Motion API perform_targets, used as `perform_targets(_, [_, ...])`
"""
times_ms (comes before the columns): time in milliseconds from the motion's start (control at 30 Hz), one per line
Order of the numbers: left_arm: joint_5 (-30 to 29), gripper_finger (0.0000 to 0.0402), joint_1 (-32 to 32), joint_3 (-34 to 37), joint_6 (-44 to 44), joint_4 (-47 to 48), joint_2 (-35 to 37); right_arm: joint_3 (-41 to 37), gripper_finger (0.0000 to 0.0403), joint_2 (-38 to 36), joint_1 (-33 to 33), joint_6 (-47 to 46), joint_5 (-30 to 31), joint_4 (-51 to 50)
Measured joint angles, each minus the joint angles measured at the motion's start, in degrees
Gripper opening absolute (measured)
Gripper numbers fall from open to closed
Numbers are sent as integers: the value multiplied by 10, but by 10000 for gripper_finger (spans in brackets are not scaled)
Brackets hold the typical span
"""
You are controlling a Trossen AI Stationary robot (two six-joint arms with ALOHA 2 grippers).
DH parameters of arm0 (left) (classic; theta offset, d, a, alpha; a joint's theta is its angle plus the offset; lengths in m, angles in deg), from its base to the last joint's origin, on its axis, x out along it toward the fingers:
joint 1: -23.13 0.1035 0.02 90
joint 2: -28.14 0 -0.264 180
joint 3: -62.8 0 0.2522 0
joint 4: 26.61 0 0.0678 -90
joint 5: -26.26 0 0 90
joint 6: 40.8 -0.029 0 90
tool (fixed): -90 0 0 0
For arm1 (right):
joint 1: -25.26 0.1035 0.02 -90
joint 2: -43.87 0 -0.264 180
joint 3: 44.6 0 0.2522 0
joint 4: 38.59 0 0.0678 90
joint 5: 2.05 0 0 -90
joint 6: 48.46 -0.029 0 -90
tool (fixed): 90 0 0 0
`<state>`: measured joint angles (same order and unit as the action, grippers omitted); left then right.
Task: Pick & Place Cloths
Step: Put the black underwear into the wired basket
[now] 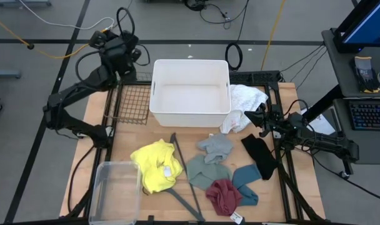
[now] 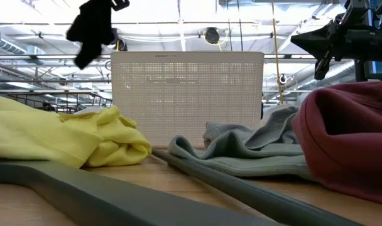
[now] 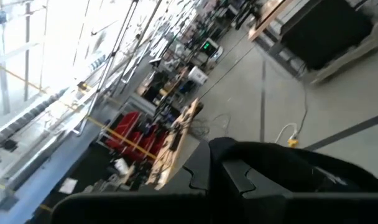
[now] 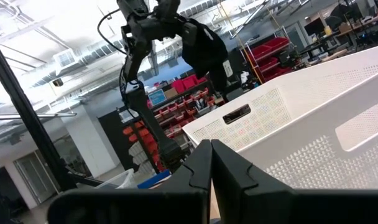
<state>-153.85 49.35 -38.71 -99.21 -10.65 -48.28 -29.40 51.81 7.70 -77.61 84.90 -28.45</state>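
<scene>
At the table's near edge lie a clear plastic tub (image 1: pixel 115 187) on the left and the maroon cloth (image 1: pixel 224 195) toward the right, with a small white tag (image 1: pixel 236 218) just in front of it; the teal cloth (image 1: pixel 247 181) touches the maroon one on its right, and the sage green cloth (image 1: pixel 207 173) lies against its far-left side; the thin dark grey hanger (image 1: pixel 182 176) runs diagonally between the sage green cloth and the crumpled yellow cloth (image 1: pixel 155 165); the grey cloth (image 1: pixel 216 146) sits just beyond the sage green one; 1 black cloth (image 1: pixel 260 155) lies stretched out near the right edge

Farther on, the right gripper (image 1: pixel 247 117) hangs above the table's right side just beside the white cloth (image 1: pixel 245 100), its fingers (image 4: pixel 209 163) pressed together and holding nothing; the white cloth is heaped against the right wall of the white perforated bin (image 1: pixel 190 91), which stands at the middle of the table's far half; a dark wire rack (image 1: pixel 130 102) lies flat to the bin's left

Farthest back, the left gripper (image 1: pixel 134 54) is raised beyond the table's far-left corner, its fingers clamped on the 2nd black cloth (image 2: pixel 92 29), which dangles in the air to the left of the bin in the low view
</scene>
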Motion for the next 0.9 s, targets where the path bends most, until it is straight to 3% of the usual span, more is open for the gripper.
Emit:
perform_targets(567, [0, 2, 69, 0, 52, 135, 0, 0, 0, 0, 0, -1, 0, 0])
perform_targets(767, [1, 1, 82, 0, 97, 222, 0, 0, 0, 0, 0, -2, 0, 0])
perform_targets(900, [28, 1, 83, 0, 172, 316, 0, 0, 0, 0, 0, -2, 0, 0])
